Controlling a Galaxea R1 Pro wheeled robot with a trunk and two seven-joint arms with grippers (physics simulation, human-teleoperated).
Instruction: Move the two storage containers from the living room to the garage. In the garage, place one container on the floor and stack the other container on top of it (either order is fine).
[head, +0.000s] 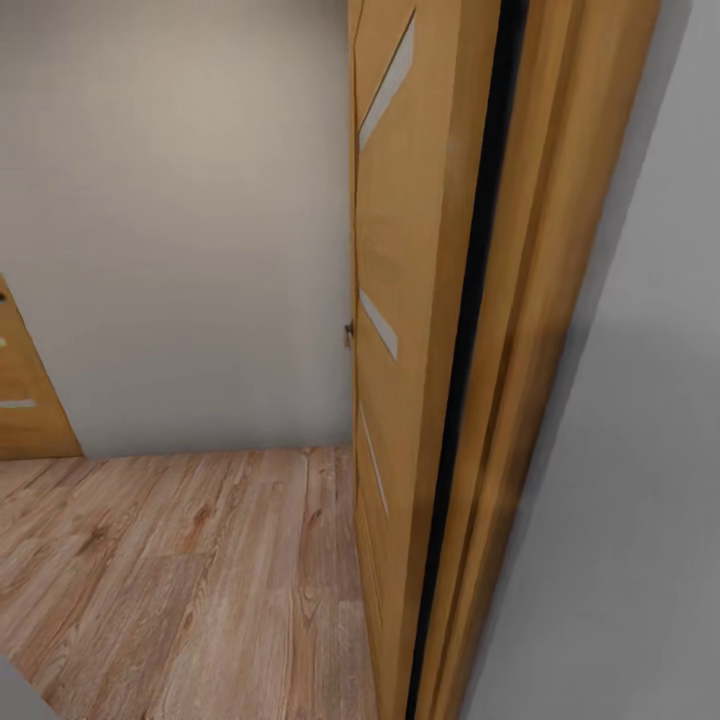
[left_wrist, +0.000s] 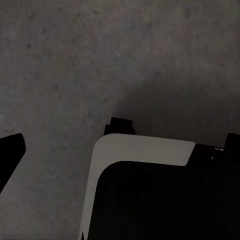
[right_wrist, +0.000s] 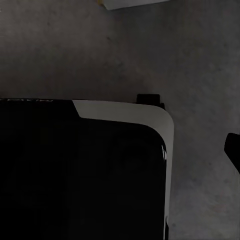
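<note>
The two storage containers are out of view. In the left wrist view, dark rough speckled concrete floor (left_wrist: 60, 60) lies under my left gripper (left_wrist: 123, 145). Its two black fingertips (left_wrist: 11, 150) stand far apart at opposite edges of the view, open, with nothing between them. The right wrist view has the same concrete floor (right_wrist: 60, 45) under my right gripper (right_wrist: 120, 150). One black fingertip (right_wrist: 233, 150) sits far out at the edge of the view, and the other merges with my dark base. This gripper is open and holds nothing.
Close ahead in the head view a tan wooden door (head: 400, 330) stands open edge-on beside its frame (head: 530, 350). Light wood plank flooring (head: 180, 580) and a plain white wall (head: 180, 220) lie beyond; a grey wall (head: 640, 450) is at right. My base's white-trimmed corner (left_wrist: 145, 147) is below.
</note>
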